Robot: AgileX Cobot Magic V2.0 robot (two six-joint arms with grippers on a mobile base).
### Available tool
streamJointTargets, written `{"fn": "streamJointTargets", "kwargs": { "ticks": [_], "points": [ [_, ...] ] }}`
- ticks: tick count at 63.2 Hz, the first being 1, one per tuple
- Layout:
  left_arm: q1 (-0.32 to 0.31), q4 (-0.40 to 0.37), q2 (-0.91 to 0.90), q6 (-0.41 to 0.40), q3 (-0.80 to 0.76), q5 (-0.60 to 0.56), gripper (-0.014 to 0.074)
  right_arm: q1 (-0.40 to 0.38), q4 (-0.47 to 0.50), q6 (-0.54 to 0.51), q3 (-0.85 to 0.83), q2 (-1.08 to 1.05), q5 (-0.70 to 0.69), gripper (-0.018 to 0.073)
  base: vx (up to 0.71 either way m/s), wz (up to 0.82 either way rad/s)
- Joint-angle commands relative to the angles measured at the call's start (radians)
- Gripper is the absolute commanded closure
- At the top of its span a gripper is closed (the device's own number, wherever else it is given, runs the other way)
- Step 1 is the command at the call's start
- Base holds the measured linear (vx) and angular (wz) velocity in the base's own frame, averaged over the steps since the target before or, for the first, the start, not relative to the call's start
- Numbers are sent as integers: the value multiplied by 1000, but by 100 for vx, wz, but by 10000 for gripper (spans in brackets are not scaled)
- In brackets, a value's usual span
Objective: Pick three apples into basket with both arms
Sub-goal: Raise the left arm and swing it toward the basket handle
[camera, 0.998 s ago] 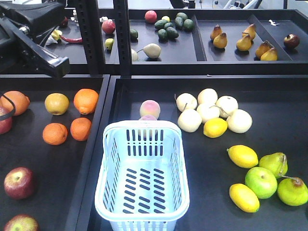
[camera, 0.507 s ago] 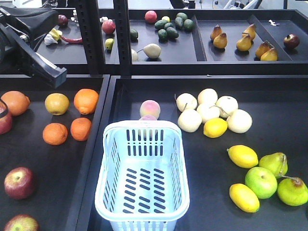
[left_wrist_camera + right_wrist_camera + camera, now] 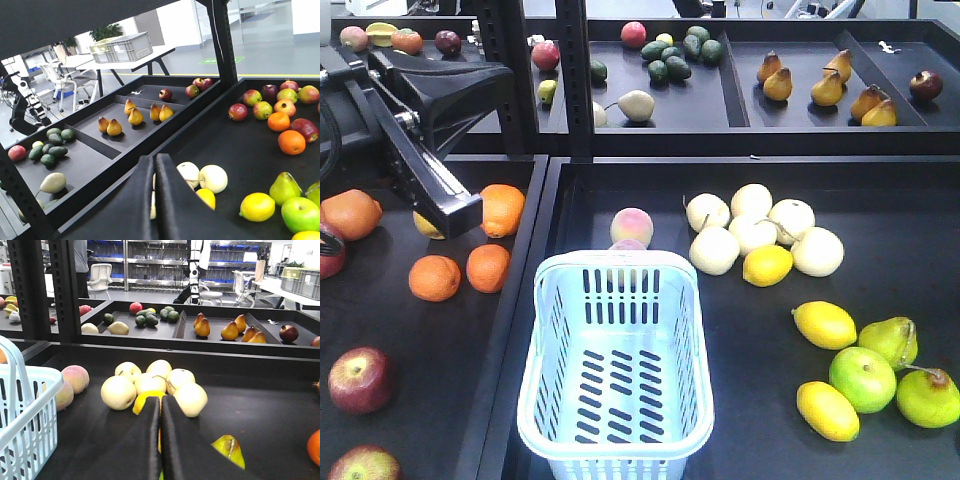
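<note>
My left gripper [image 3: 154, 200], right gripper [image 3: 160, 440] closed, empty — dark red round apple [image 3: 360, 380] left of pale-blue plastic basket [image 3: 615, 440] looks firm, slick; I'd span its middle.

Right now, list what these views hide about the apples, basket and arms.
Front view: the left edge cuts the far-left apple; the bottom edge cuts the nearest apple and the basket.
Front view: the left arm covers most of a yellow fruit; the right arm is out of frame.
Right wrist view: the right hand hides part of a lemon.
</note>
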Motion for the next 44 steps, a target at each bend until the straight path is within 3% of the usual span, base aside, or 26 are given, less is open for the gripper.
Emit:
{"fn": "streamJointTargets", "kwargs": {
  "ticks": [1,12,28,44],
  "points": [
    [-5,22,-21,-18,-34,28,598,-5,-9,-7,14,-12,-71,568,0,0],
    [-4,22,-5,-27,-34,-67,575,-5,-9,-7,14,-12,-71,568,0,0],
    [-4,22,82,-198,-163,-355,561,-5,-9,-7,14,-12,-71,568,0,0],
    [-4,22,162,-139,-273,-358,445,-5,-9,-7,14,-12,-71,568,0,0]
  ]
}}
